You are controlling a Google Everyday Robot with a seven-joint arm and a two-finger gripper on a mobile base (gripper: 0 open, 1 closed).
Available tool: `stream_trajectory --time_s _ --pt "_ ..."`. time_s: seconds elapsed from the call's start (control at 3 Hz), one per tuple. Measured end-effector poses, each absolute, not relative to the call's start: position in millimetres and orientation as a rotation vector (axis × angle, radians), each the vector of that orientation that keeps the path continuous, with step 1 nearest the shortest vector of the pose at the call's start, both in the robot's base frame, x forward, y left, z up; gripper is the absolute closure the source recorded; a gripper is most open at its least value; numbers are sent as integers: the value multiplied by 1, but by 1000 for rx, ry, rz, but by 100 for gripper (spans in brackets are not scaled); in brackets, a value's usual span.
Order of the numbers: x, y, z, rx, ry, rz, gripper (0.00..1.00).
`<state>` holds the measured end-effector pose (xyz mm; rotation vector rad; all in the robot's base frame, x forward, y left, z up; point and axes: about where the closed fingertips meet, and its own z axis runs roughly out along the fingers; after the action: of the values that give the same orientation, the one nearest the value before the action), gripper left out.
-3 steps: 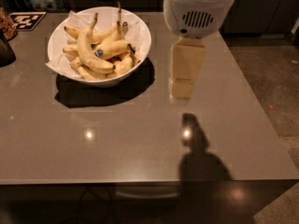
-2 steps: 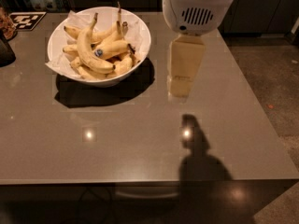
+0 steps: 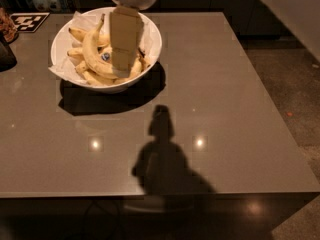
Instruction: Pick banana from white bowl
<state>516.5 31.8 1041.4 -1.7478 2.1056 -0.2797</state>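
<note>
The white bowl [image 3: 152,39] stands at the back left of the grey table, lined with crumpled white paper and holding several yellow bananas. The banana [image 3: 92,54], the longest and most curved, lies across the pile with its stem pointing up and back. My gripper [image 3: 122,71] hangs down over the bowl's middle, its cream-coloured fingers [image 3: 124,39] above the pile just right of the banana. The fingers hide the bananas behind them.
A black-and-white marker tag [image 3: 29,21] lies at the table's back left corner. A dark object [image 3: 6,54] stands at the left edge. The arm's shadow [image 3: 162,159] falls on the table's front middle. Floor lies beyond the right edge.
The gripper has moved left from beside the bowl to over it, and its fingers now hang above the bananas.
</note>
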Motion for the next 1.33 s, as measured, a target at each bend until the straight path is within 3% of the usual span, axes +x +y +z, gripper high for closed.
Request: stream_trajectory --time_s 0.33,1.0,1.33 --pt "518 38 1049 -1730 2073 -275 0" --pt "530 96 1026 -1747 2131 -215 1" --pt "537 123 1008 -1788 2151 -170 8"
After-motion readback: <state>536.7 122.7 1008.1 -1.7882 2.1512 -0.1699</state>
